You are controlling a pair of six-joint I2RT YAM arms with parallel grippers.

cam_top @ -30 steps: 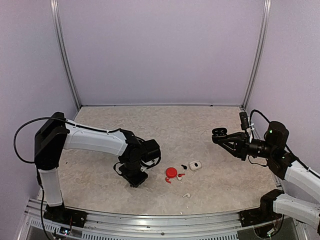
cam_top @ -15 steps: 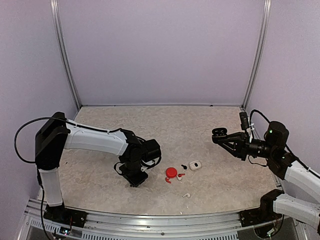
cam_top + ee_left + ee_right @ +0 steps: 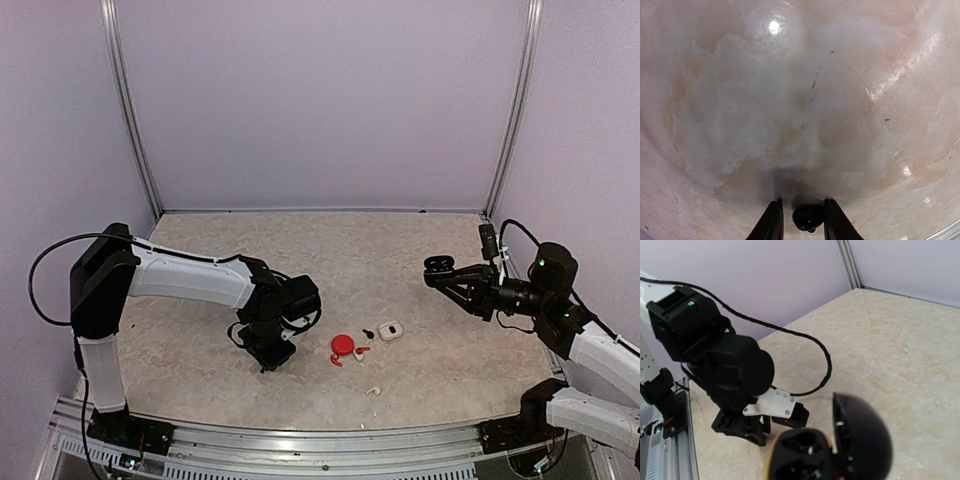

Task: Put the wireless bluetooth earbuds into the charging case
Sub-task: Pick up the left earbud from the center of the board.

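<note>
While your left jaws are straddling a black earbud (image 3: 807, 218) on the desk (image 3: 790, 100), narrowly parted, you cannot tell whether they are gripping it. Your right jaws are pinching the open black case (image 3: 840, 445) aloft, slightly apart. Risk: an off-centre squeeze is likely sending the slick bud skidting out, or twisting it wrong for its socket.

The open black case (image 3: 860, 440) is blurred, its bottom cropped.
</note>
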